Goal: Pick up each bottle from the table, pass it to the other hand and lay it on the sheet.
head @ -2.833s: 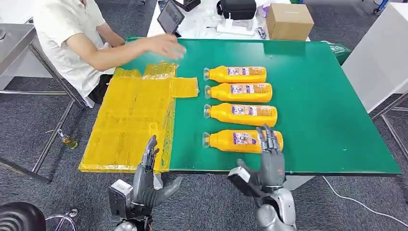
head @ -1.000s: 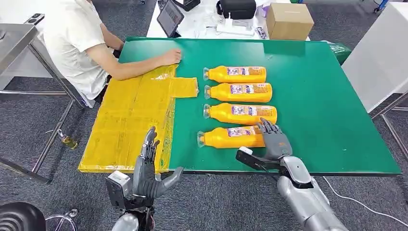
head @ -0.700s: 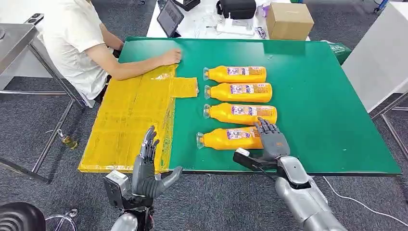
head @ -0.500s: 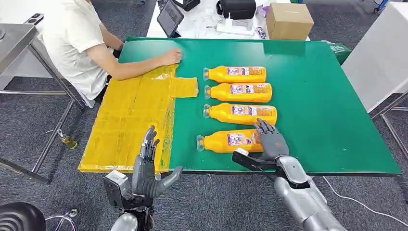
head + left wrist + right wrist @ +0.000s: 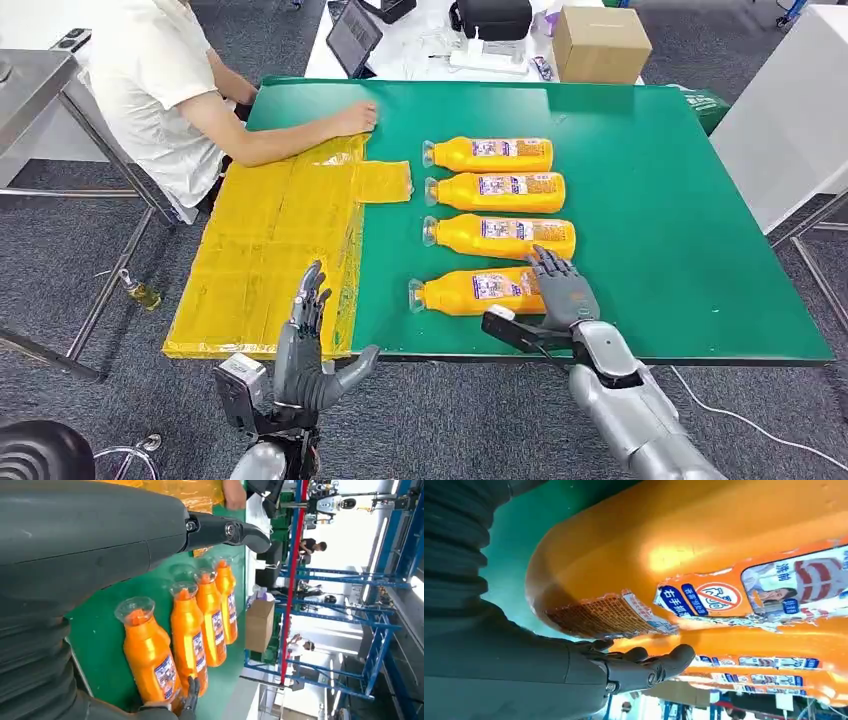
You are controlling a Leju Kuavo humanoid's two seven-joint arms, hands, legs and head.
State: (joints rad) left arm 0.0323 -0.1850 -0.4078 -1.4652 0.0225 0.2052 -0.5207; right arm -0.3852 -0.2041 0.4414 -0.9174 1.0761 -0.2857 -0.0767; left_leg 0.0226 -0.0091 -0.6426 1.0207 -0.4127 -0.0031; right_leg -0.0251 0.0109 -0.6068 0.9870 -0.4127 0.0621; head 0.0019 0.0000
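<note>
Watching the right hand (image 5: 562, 292) settling over the base end of the nearest orange plastic bottle with the clear cap (image 5: 470, 289), lying on the green table (image 5: 680, 230) at the six o'clock end of a row of four, cap pointing toward nine o'clock. Seeing dark fingers draped across the top and the thumb out on the near side; not being able to tell whether clamping firmly or merely resting there. Holding the left hand (image 5: 305, 365) empty, fingers spread, raised well above the table's near edge at seven o'clock, just off the crinkled yellow plastic sheet (image 5: 270, 250). Worrying about the grip now: taking a smooth round bottle so far toward its base, risking the capped end drooping and the whole thing rolling or slipping out on the lift. Risking, too, fingertips nudging the second orange bottle (image 5: 500, 236) just beside at twelve o'clock and knocking the row askew. Looking ahead to the handover: gambling on a mid-air exchange with a slick body, inviting a drop onto the table edge or the floor. Noting a person's hand (image 5: 355, 118) resting by the sheet's far corner at eleven o'clock, crowding part of the landing zone
</note>
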